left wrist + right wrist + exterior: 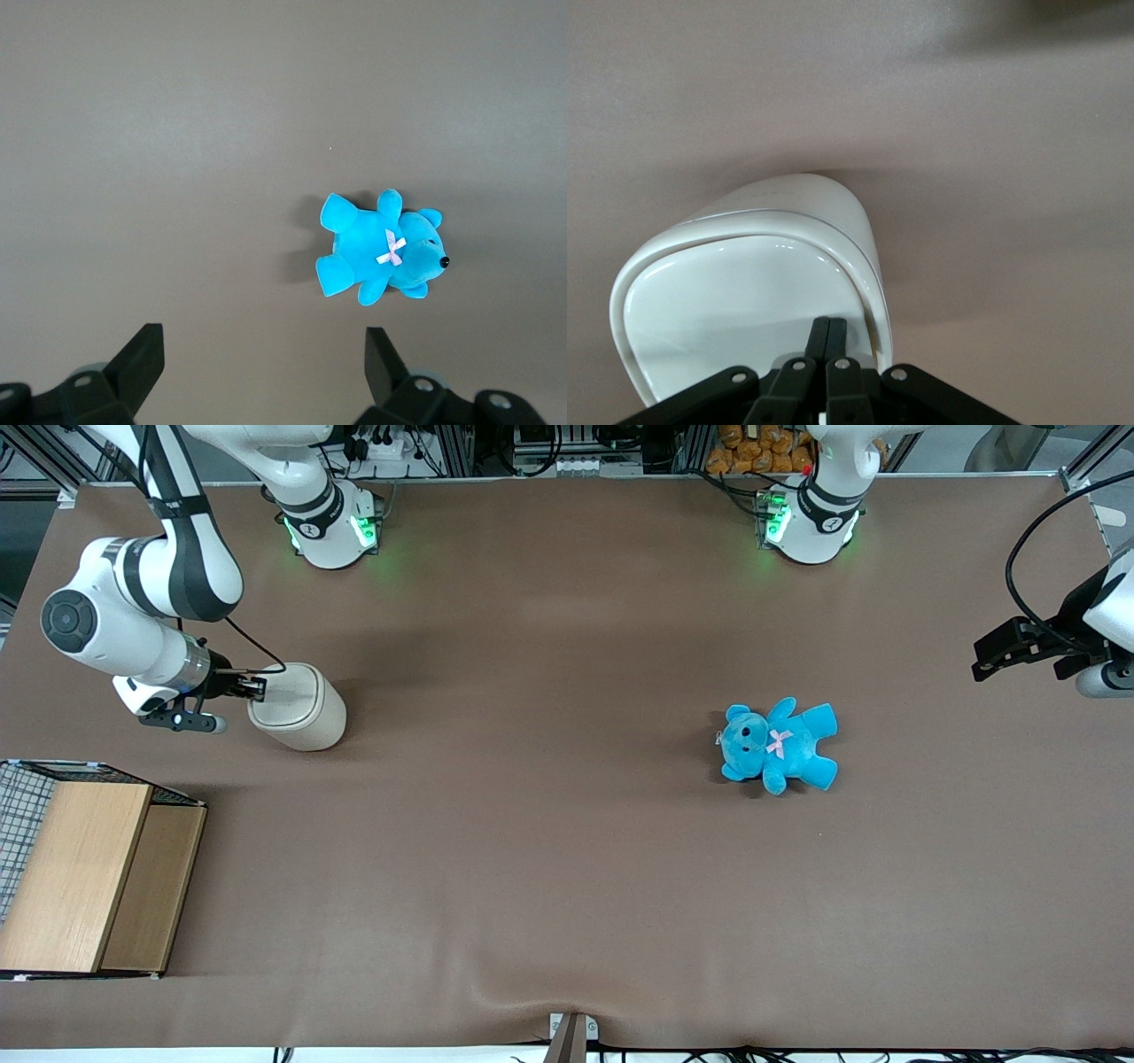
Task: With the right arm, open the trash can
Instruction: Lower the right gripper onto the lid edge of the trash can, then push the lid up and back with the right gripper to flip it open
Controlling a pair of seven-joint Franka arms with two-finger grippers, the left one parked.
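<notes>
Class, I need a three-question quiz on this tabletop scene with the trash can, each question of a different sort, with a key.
1. True or false: the gripper is at the lid of the trash can.
2. Multiple choice: which thing lies toward the parked arm's end of the table? A) wooden box B) teddy C) trash can
3. Fill in: in the right wrist view, the gripper's fingers are pressed ____ against the lid.

Key
1. True
2. B
3. together (shut)
</notes>
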